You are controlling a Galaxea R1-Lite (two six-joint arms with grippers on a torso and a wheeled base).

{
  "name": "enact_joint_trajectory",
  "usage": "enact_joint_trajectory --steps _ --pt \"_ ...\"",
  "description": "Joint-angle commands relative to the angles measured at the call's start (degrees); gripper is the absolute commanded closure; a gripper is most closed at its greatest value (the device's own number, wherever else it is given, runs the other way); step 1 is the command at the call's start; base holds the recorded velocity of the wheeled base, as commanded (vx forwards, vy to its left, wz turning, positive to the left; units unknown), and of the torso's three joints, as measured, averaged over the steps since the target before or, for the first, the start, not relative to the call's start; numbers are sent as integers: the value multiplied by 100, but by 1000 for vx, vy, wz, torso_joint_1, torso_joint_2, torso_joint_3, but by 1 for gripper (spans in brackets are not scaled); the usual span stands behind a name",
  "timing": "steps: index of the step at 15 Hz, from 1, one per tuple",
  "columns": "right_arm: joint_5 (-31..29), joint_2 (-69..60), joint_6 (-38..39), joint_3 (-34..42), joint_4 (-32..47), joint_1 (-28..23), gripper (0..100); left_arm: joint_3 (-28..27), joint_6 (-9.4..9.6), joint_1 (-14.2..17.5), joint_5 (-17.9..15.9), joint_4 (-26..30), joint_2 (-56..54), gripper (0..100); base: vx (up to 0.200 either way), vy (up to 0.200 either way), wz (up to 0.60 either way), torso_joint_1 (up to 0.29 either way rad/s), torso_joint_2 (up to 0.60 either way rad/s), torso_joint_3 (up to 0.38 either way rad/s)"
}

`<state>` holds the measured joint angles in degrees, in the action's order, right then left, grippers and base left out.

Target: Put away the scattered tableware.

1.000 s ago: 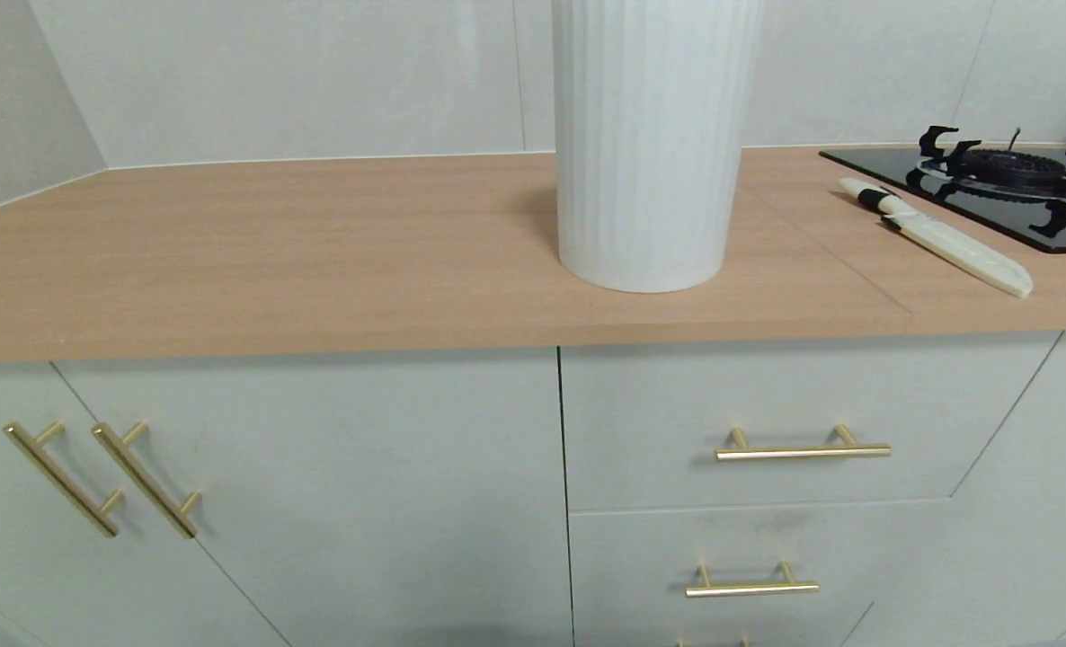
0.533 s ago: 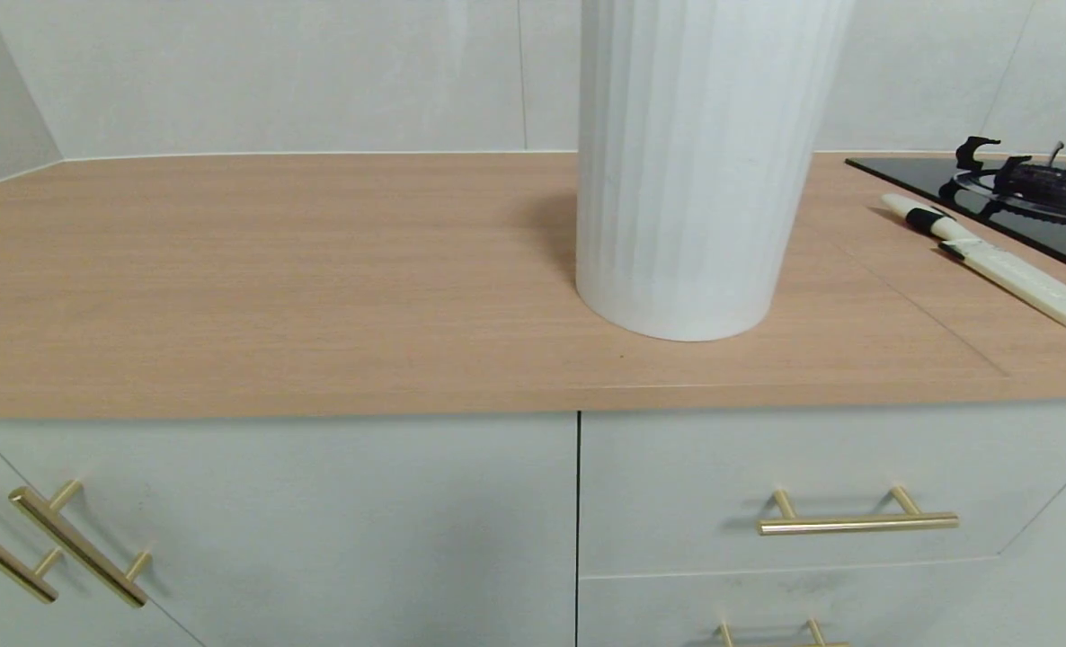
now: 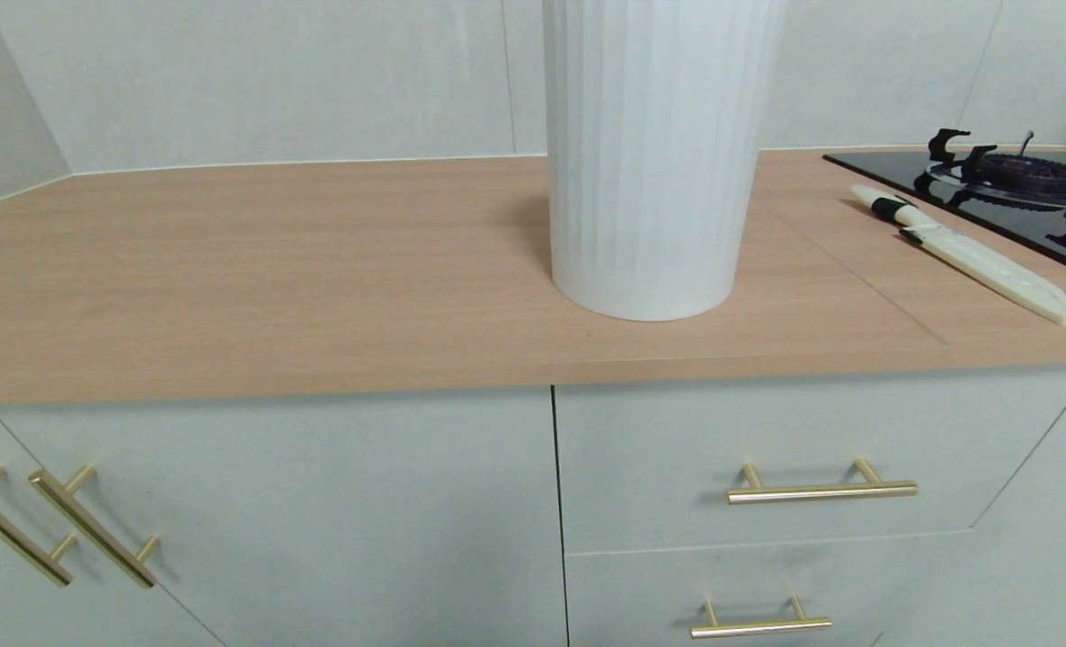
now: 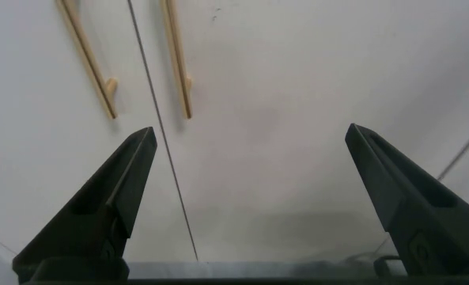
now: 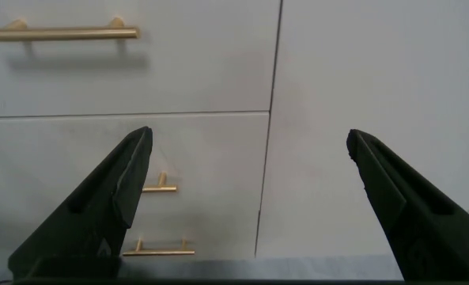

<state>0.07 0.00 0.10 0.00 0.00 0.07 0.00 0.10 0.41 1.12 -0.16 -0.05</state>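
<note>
A cream-white knife with a black band on its handle lies on the wooden countertop at the right, beside the hob. A tall white ribbed container stands near the counter's middle. My left gripper is open, low in front of the pale cabinet doors with two gold handles. My right gripper is open too, facing the drawer fronts with nothing between its fingers.
A black glass hob with a burner grate sits at the counter's far right. Below the counter are grey cabinet doors and drawers with gold bar handles. Tiled wall behind.
The head view has shifted; the whole scene slid left and slightly up compared with half a second ago. Nothing on the counter moved.
</note>
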Motion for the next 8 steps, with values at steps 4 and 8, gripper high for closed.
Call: enact_joint_trajectory --steps 4,8 --pt "1 9 -1 0 0 1 0 0 -1 2 2 -2 5 0 0 0 0 0 0 0" --pt "1 0 -1 0 0 1 0 0 -1 2 2 -2 5 0 0 0 0 0 0 0"
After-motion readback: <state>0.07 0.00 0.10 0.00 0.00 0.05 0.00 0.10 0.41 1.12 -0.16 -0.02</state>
